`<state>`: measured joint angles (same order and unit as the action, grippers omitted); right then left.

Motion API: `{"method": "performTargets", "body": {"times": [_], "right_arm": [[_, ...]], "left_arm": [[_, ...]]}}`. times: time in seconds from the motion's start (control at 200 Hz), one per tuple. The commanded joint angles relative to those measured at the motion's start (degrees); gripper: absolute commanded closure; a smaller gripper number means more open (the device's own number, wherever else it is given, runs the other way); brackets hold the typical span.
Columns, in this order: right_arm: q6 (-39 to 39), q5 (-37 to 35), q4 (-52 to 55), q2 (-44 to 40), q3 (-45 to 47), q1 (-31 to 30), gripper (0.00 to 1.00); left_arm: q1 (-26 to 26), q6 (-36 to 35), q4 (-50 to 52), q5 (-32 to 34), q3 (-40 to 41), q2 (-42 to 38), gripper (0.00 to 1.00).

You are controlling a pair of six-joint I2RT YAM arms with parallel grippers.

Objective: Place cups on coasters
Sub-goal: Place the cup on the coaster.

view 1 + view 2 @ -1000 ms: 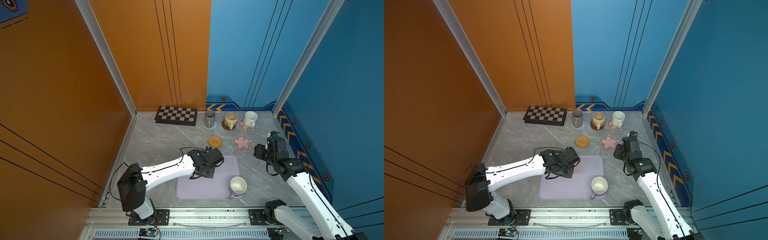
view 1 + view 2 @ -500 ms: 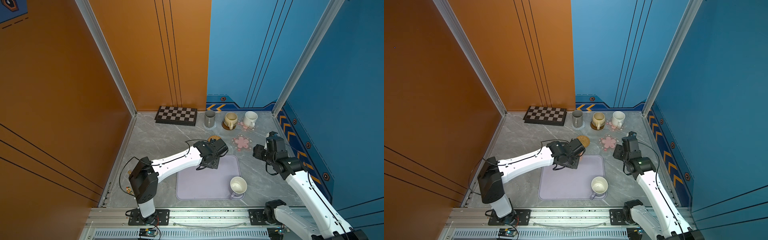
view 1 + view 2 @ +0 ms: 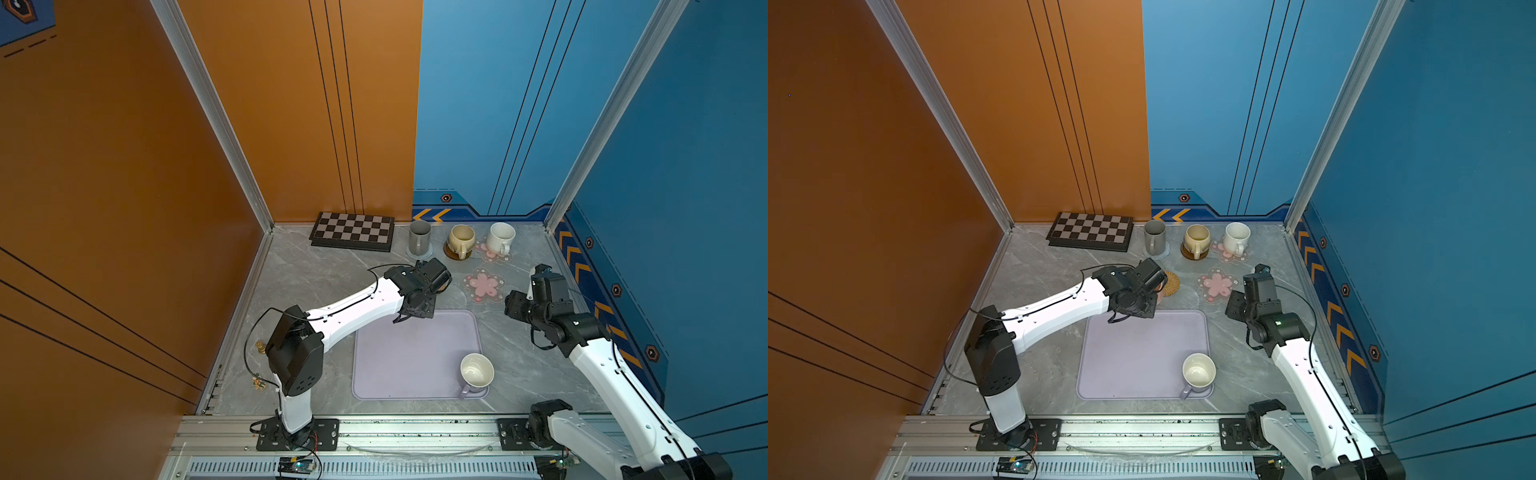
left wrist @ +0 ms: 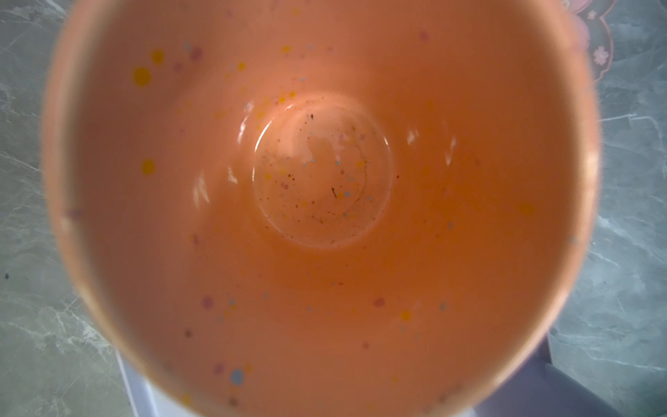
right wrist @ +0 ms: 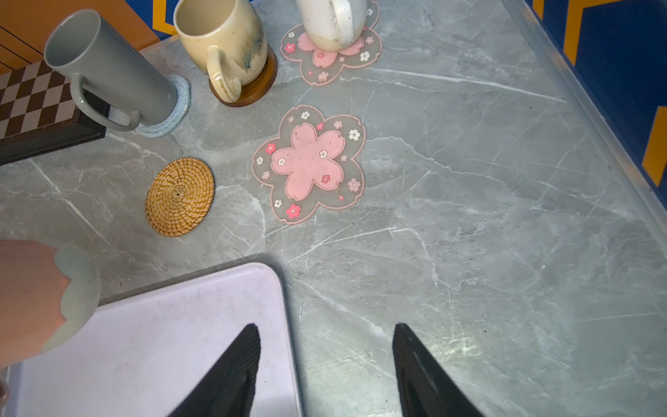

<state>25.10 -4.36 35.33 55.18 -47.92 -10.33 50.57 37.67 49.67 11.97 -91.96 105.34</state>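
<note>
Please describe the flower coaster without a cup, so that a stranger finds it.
Start at the large lavender rounded-square tray. Beyond its far right corner lies a translucent pink-flower coaster. Unlike its twin under the speckled white mug, it is bare.

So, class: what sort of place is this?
Probably a robot lab test cell, not a home: left arm and right arm bolted to a metal rail, panel walls boxing in a table.

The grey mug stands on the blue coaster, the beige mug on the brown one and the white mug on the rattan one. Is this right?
No: the white mug stands on a pink flower coaster, as the right wrist view shows. The rest holds.
</note>
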Motion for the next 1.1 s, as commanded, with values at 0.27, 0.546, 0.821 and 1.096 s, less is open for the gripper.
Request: {"method": "performTargets", "body": {"times": [0.27, 0.546, 0.821, 1.096], "right_arm": [[-2.43, 2.16, 0.31, 1.42, -1.09, 0.67, 0.39], [-2.65, 2.43, 0.36, 1.48, -1.68, 1.31, 0.39], [-3.95, 2.51, 0.39, 3.64, -4.37, 1.59, 0.39], [-4.89, 2.73, 0.35, 4.54, -4.07, 1.98, 0.39]], "left_arm": [[-1.26, -0.62, -1.01, 1.94, -10.03, 6.58, 1.0], [-2.16, 0.16, -1.07, 4.62, -13.6, 10.56, 1.0], [-2.33, 0.41, -1.05, 4.08, -19.59, 15.45, 1.0], [-3.3, 3.49, -1.13, 4.51, -20.46, 17.7, 1.0]]}}
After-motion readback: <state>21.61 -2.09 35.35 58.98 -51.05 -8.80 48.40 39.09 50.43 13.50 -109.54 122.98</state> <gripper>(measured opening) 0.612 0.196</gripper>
